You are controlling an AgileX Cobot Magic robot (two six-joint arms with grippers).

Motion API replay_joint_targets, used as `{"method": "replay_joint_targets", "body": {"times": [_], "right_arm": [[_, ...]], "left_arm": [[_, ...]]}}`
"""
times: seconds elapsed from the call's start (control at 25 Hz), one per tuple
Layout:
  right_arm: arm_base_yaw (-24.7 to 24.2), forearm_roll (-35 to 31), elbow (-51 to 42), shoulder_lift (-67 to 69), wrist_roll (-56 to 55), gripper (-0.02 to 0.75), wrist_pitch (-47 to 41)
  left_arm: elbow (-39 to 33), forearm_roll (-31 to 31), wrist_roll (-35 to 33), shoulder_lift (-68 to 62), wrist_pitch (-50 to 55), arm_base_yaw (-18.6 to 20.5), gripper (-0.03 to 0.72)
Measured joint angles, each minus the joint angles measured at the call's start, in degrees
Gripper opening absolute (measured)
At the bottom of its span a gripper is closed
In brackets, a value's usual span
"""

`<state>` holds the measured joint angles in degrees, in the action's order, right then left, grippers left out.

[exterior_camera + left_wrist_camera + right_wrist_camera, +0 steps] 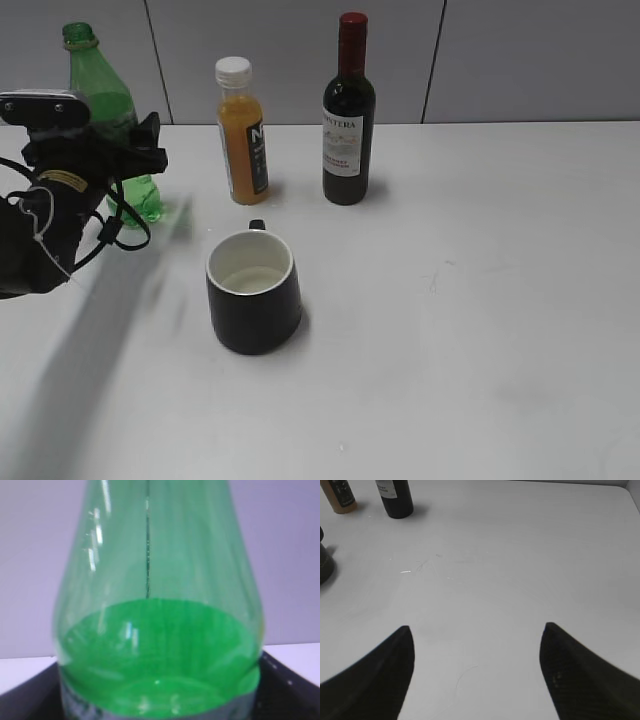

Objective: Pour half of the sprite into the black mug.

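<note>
Clear green plastic sprite (112,110) stands upright at the tabletop's (480,300) far left, part full, between the left fingers; their grip unclear. Squat matte black mug (254,292), white inside, sits mid-table. Right fingers (380,675) spread wide, empty.

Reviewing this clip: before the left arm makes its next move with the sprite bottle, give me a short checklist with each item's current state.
1. The sprite stands upright on the table: ok.
2. Bottle cap off, neck open for pouring: no, the green cap shows in the exterior view.
3. Left gripper at the bottle's body: ok; firm grip: cannot tell, the fingertips are hidden.
4. The black mug upright, mouth open and unobstructed: ok.
5. Liquid in the mug: cannot tell; the bottle looks partly filled in the left wrist view.
6. Right gripper open, holding nothing, away from the mug: ok.
</note>
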<state>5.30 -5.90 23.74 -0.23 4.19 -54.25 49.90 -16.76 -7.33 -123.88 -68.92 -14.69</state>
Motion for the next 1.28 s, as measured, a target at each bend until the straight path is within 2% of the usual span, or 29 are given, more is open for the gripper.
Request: {"method": "replay_joint_targets", "body": {"times": [0.52, 0.72, 0.8, 0.92, 1.12, 1.28], "right_arm": [[0.00, 0.00, 0.00, 0.00, 0.00, 0.589, 0.00], [0.00, 0.00, 0.00, 0.00, 0.00, 0.589, 0.00], [0.00, 0.00, 0.00, 0.00, 0.00, 0.589, 0.00], [0.00, 0.00, 0.00, 0.00, 0.00, 0.589, 0.00], [0.00, 0.00, 0.00, 0.00, 0.00, 0.589, 0.00], [0.00, 0.00, 0.00, 0.00, 0.00, 0.589, 0.00]], "left_arm": [[-11.98, 0.13, 0.00, 9.50, -0.03, 0.00, 0.680], [-17.33, 0.07, -0.72, 17.09, 4.28, 0.00, 0.673], [-19.13, 0.02, -2.15, 21.35, 9.20, 0.00, 0.669], [-20.05, -0.45, -5.51, 30.03, 22.87, 0.00, 0.664], [-20.12, -6.54, -15.28, 47.78, 46.10, 0.06, 0.641], [-18.74, -8.66, -18.47, 59.33, 64.25, 3.70, 0.628]]}}
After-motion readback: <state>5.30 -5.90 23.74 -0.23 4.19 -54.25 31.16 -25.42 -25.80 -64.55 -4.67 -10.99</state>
